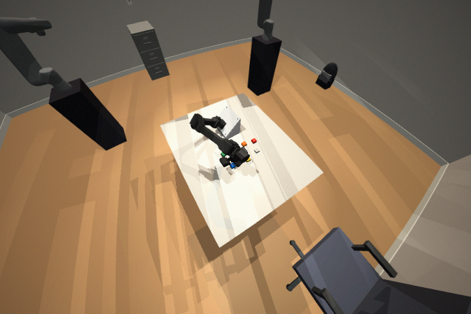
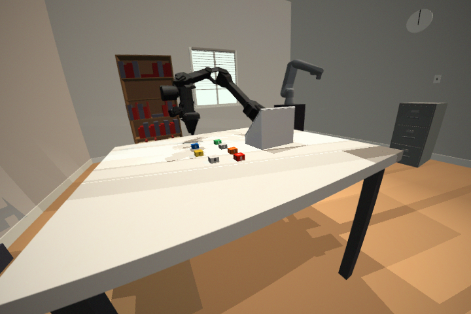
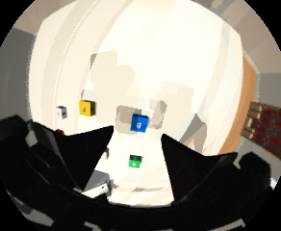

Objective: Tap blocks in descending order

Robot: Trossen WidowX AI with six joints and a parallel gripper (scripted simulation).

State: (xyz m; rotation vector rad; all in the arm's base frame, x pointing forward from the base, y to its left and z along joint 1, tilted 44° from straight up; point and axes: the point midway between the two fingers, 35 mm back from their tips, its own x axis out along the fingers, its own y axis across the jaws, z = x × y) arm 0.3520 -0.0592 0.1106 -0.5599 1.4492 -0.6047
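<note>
My gripper (image 2: 192,132) (image 3: 139,133) is open and empty, pointing down above the blue block (image 1: 233,165) (image 2: 194,146) (image 3: 139,123). The blue block shows between the fingertips in the wrist view. The green block (image 1: 222,154) (image 2: 217,141) (image 3: 135,161) lies nearer the arm's base. The yellow block (image 1: 248,159) (image 2: 198,152) (image 3: 87,108) seems to show a 7. A white block (image 1: 256,150) (image 2: 213,159) (image 3: 62,112), red block (image 1: 254,140) (image 2: 239,157) and orange block (image 1: 244,143) (image 2: 232,150) lie farther over. A grey block (image 2: 222,146) is partly hidden by a finger in the wrist view. Most digits are too small to read surely.
A grey slanted box (image 1: 231,120) (image 2: 277,127) stands on the white table (image 1: 243,214) (image 2: 150,207) beside the arm's base. The blocks lie close together. Chair, filing cabinet, bookcase and two other arms on pedestals stand off the table.
</note>
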